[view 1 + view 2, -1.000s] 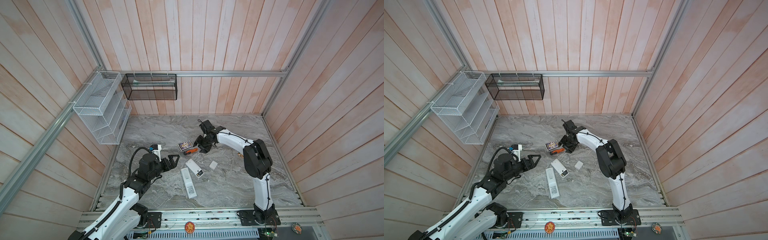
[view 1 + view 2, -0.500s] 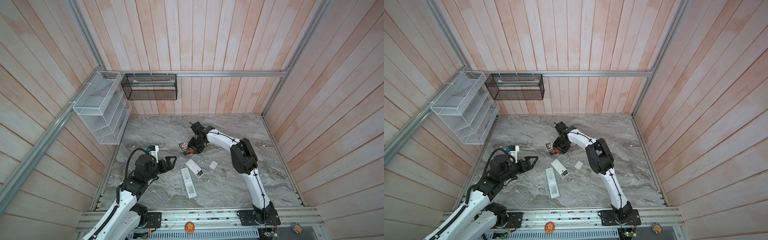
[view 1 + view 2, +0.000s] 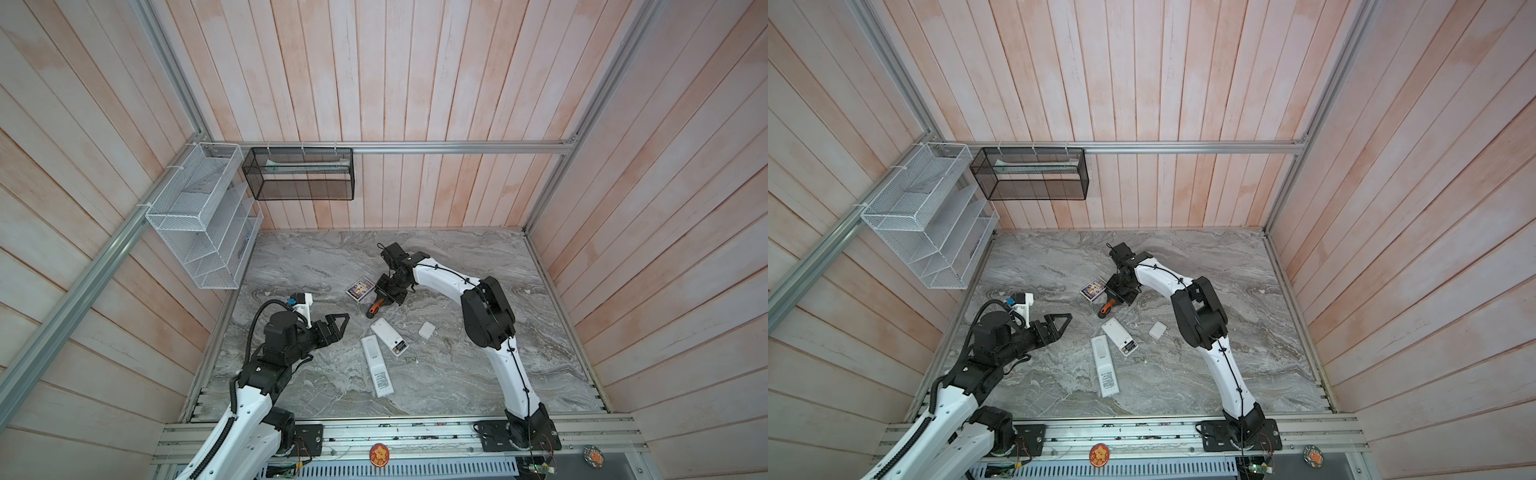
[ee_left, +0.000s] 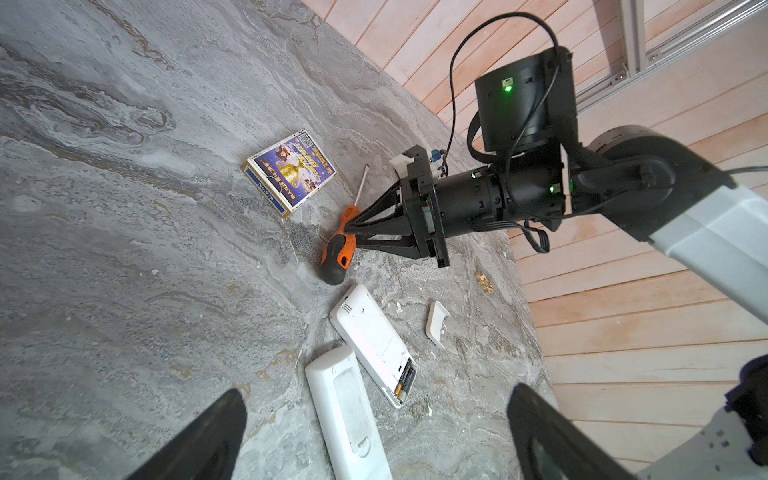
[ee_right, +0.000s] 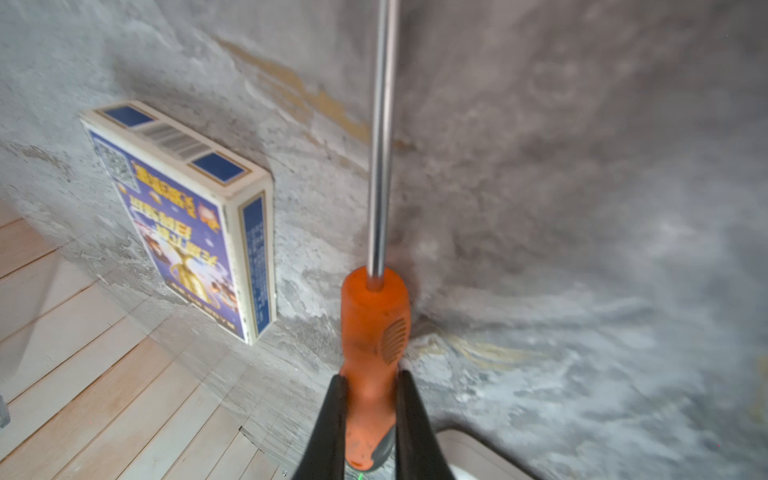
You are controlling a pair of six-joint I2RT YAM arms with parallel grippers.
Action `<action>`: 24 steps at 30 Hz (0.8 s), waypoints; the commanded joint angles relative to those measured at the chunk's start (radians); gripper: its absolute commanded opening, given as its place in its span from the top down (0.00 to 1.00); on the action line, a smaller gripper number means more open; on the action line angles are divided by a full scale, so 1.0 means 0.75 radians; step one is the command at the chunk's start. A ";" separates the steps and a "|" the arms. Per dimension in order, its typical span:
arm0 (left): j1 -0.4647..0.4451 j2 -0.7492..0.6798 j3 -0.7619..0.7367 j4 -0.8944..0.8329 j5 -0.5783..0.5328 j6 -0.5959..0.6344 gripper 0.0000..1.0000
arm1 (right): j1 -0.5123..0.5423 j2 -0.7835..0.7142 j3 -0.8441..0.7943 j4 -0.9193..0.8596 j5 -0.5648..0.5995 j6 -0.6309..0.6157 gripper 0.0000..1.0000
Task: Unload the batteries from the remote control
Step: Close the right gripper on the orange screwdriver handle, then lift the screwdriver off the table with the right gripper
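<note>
Slim dark batteries [image 4: 405, 379] lie flat in the open end of the short white remote [image 4: 370, 332], lower centre in both top views, apparently crosswise, yellowish tips toward the long white remote [image 4: 345, 415]. Right arm reaches low, right gripper [image 5: 370, 380] fingers clamped on the orange-handled screwdriver [image 5: 374, 324]; left gripper [image 3: 340, 324] hovers, fingers wide apart

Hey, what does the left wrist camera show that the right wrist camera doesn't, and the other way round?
Only the left wrist view: the batteries in the open remote, a second remote, the loose cover and the open left gripper.
Only the right wrist view: the barcode on the end of the box. A white corner at its edge is too cropped to name.
Both: the right gripper shut on the screwdriver, the box, and the table.
</note>
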 commanded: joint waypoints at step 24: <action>0.013 0.181 0.019 0.250 0.129 -0.106 0.00 | -0.025 -0.232 -0.217 -0.048 0.177 -0.448 0.36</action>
